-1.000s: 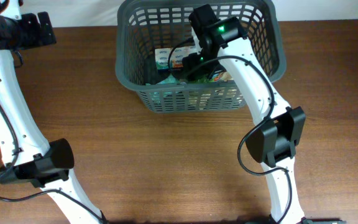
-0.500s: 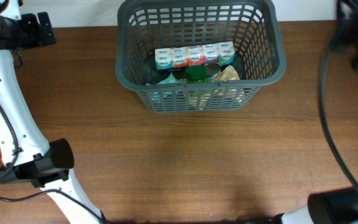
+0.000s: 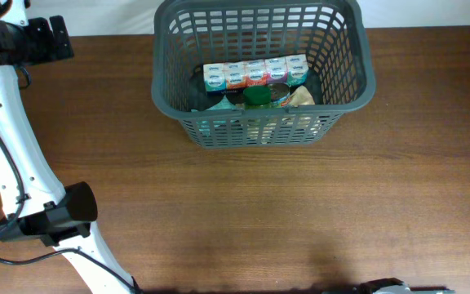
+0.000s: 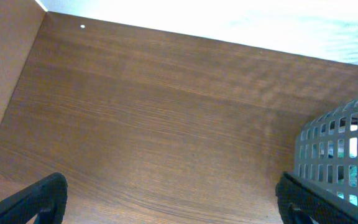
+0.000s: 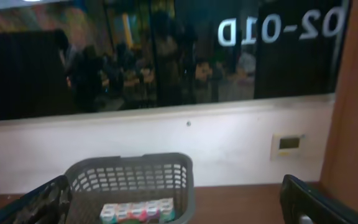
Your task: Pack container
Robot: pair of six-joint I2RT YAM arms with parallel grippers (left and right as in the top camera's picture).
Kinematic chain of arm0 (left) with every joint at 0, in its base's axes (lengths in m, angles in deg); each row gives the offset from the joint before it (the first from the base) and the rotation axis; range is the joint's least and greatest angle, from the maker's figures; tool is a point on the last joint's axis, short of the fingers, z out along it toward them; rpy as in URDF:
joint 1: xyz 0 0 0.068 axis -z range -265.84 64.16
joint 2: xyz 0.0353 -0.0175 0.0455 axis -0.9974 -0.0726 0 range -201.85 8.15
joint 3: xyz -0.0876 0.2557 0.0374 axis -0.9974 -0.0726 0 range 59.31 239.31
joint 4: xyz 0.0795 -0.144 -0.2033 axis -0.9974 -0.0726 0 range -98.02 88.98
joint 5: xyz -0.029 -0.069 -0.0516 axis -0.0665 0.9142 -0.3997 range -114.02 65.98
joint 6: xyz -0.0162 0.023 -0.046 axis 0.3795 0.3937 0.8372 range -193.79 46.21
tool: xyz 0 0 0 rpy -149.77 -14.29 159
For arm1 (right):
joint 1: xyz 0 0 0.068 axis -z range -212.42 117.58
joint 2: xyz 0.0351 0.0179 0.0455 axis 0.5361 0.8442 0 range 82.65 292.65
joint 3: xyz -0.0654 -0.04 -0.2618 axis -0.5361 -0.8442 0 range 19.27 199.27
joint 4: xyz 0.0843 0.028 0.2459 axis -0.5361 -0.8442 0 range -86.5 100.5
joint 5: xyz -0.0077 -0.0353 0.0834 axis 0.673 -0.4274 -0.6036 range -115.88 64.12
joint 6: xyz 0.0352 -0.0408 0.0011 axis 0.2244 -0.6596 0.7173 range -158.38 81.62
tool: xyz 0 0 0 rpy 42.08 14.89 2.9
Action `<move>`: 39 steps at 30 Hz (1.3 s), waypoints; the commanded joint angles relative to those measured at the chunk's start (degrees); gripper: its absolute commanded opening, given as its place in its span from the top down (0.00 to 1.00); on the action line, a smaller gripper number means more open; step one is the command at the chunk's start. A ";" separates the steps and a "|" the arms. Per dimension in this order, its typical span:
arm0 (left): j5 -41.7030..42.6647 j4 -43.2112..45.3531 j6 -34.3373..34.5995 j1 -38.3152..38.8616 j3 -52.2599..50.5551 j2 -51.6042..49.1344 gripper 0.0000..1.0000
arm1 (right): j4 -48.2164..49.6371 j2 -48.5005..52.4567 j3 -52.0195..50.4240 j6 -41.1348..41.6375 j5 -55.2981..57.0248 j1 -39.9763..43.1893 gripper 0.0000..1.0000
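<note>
The dark grey lattice container [image 3: 343, 90] stands at the table's back centre. Inside lie a row of small cartons [image 3: 255, 73], a green-lidded jar [image 3: 257, 96], a metal tin can [image 3: 281, 91] and a tan packet [image 3: 303, 98]. My left gripper [image 3: 54, 37] is at the far left back, open and empty; in the left wrist view [image 4: 173, 202] its fingers stand wide apart over bare table, with the container's corner [image 4: 337, 149] at right. My right gripper [image 5: 179, 202] is open and empty, raised high and facing the container [image 5: 129, 174] from a distance; it is outside the overhead view.
The left arm's white links and black elbow [image 3: 64, 212] run along the table's left side. A white wall with a wall plate [image 5: 289, 144] and dark windows lies behind the table in the right wrist view.
My right arm was inside the container a second ago. It has pulled out, swung away to the right and left the overhead view. The left arm has not moved.
</note>
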 commanded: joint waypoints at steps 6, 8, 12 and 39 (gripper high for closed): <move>-0.20 -0.04 0.76 -0.11 -0.11 0.13 0.01 | -0.37 1.55 -16.70 -6.82 2.93 0.44 0.01; -0.20 -0.04 0.76 -0.11 -0.11 0.13 0.01 | -0.35 1.36 -22.84 -6.80 2.86 0.96 0.01; -0.20 -0.04 0.76 -0.11 -0.11 0.13 0.01 | 2.67 -0.39 -36.52 -1.68 -0.63 7.74 0.01; -0.20 -0.04 0.76 -0.11 -0.11 0.13 0.01 | 92.65 -67.95 -165.44 -0.98 -18.01 13.18 0.01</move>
